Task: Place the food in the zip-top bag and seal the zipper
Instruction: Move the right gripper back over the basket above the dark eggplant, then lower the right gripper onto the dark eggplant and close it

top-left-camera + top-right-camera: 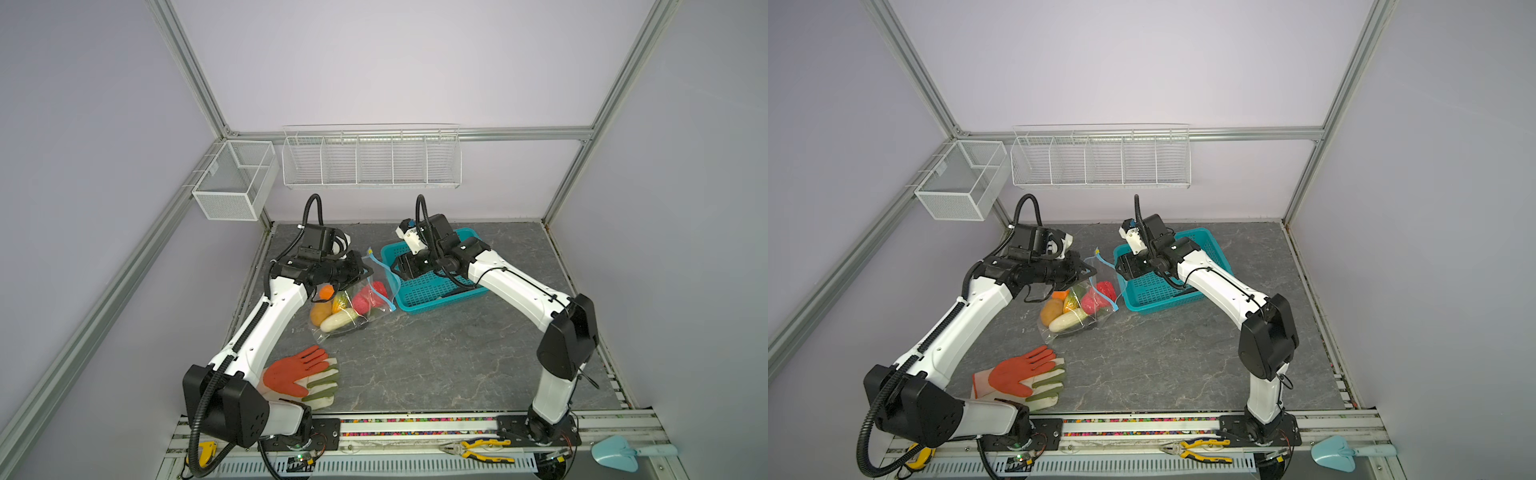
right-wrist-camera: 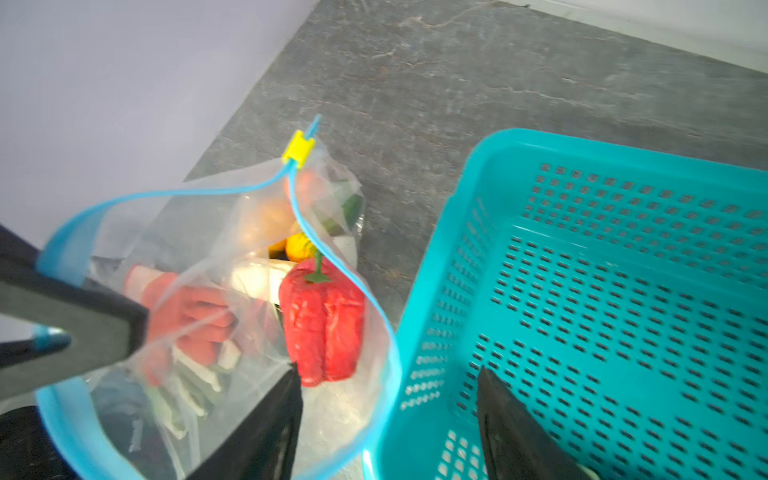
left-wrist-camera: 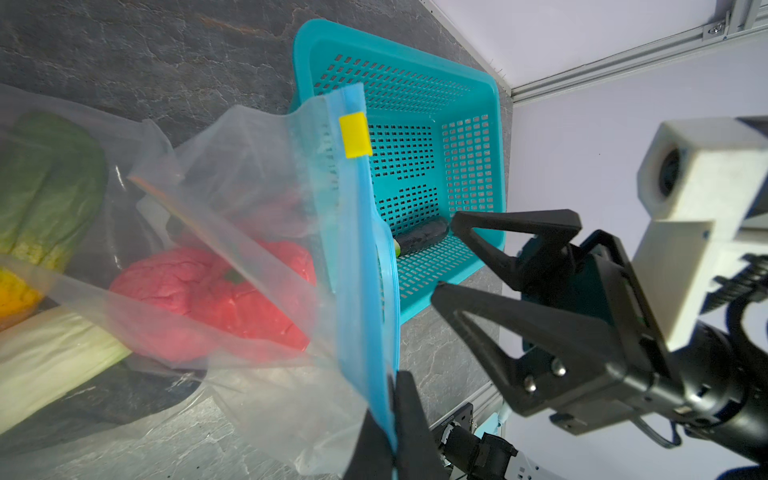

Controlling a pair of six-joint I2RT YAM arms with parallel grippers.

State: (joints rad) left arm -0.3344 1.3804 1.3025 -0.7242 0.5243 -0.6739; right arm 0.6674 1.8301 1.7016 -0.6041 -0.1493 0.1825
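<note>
The clear zip-top bag (image 1: 357, 309) (image 1: 1079, 316) lies between the arms, its mouth held up and open. My left gripper (image 3: 392, 378) (image 1: 368, 272) is shut on the bag's light-blue zipper (image 3: 361, 266); the yellow slider (image 3: 354, 136) (image 2: 298, 146) sits at the strip's far end. Inside the bag are food pieces: a potato (image 1: 319, 312), a white cabbage (image 1: 338, 321) and a red pepper (image 2: 324, 324) just inside the mouth. My right gripper (image 2: 388, 368) (image 1: 397, 268) hangs open and empty over the gap between the bag's mouth and the basket. One dark piece of food (image 3: 422, 241) lies in the basket.
The teal perforated basket (image 1: 436, 299) (image 2: 582, 145) stands right beside the bag. Orange-and-green gloves (image 1: 303, 374) lie at the front left by the left arm's base. Pliers (image 1: 478, 451) and a blue scoop (image 1: 619, 453) lie on the front rail. Wire baskets (image 1: 372, 160) hang on the back wall.
</note>
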